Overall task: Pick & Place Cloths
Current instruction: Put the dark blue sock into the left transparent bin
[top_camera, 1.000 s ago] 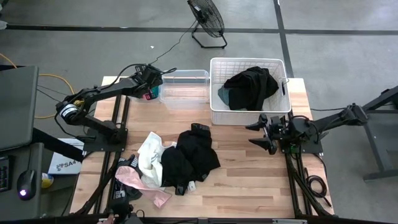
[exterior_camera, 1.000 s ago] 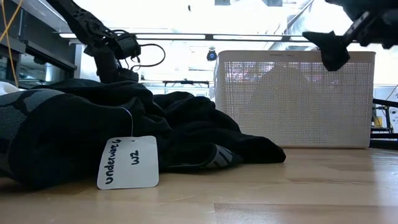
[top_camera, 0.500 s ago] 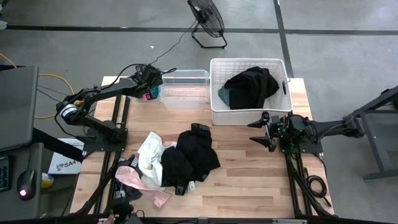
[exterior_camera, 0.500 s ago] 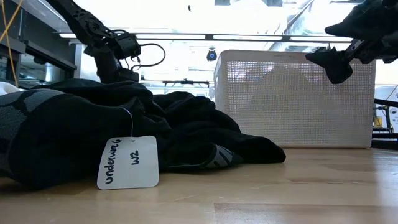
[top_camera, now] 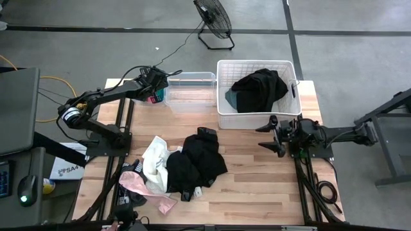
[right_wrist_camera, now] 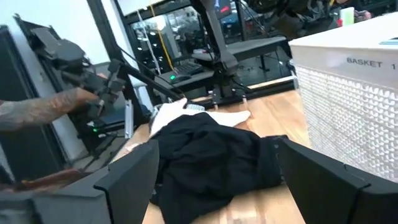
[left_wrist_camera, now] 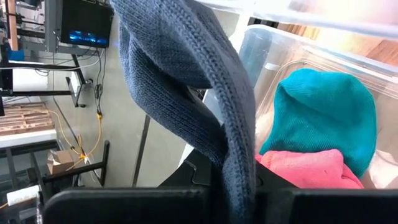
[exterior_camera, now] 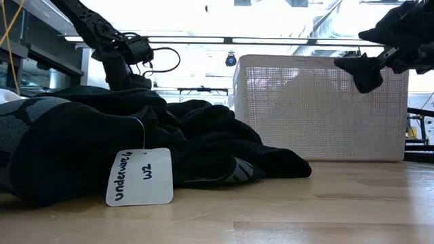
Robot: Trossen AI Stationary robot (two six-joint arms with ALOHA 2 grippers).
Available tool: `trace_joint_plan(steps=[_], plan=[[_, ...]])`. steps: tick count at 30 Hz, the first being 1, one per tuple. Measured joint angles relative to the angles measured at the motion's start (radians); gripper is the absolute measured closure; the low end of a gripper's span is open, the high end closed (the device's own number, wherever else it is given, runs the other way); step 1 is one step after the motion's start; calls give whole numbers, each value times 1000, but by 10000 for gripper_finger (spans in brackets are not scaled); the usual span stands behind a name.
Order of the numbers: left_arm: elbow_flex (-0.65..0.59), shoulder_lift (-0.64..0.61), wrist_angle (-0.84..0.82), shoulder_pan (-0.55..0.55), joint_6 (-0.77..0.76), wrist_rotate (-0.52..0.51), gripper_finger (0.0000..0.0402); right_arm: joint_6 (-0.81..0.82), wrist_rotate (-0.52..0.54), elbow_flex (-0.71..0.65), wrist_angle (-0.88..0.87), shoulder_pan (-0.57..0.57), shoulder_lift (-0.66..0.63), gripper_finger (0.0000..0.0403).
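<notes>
- My left gripper [top_camera: 154,96] hangs at the far left part of the table [top_camera: 257,186], over the far end of a clear bin [top_camera: 191,86], its fingers closed tight on a navy knit cloth [left_wrist_camera: 205,106].
- The navy cloth runs up from between my fingers and hangs folded in front of my left wrist camera.
- Just on the near side of that gripper, inside the bin, lie a teal cloth [left_wrist_camera: 326,118] and a pink cloth [left_wrist_camera: 311,169], the pink one touching the teal one and nearer my fingers.
- Well in front of my left gripper, toward the table's near edge, sits the loose pile: a white cloth [top_camera: 154,160], a pale pink one [top_camera: 144,187] and a black heap [top_camera: 196,163], all touching.
- In the low view a paper tag [exterior_camera: 139,177] hangs on a string from the black heap; it reads "Underwear".
- The white basket [top_camera: 221,96] stands just right of the bin, between my two grippers, with a black cloth [top_camera: 260,88] piled in it and some teal showing under that.
- My right gripper [top_camera: 273,136] hovers above the table just in front of the basket's near right corner, fingers [right_wrist_camera: 134,177] spread wide, holding nothing.
- The black heap lies ahead of my right gripper, apart from it; the basket wall is close beside it.
- Past the heap, in the right wrist view, a person's forearm [right_wrist_camera: 37,109] shows beyond the table.
</notes>
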Motion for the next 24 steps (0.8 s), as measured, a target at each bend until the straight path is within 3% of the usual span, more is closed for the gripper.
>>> trace_joint_plan(steps=[4,12,20,24], plan=[[0,0,-2,0,-3,0,398,-9,5,0,-11,0,0,85],[0,0,-38,0,-6,-7,398,-12,-144,0,-20,-1,1,85],[0,0,-58,0,44,-38,398,-8,-139,-1,-17,-1,1,85],[0,3,-92,7,19,28,398,-8,-141,-1,-16,-1,1,85]])
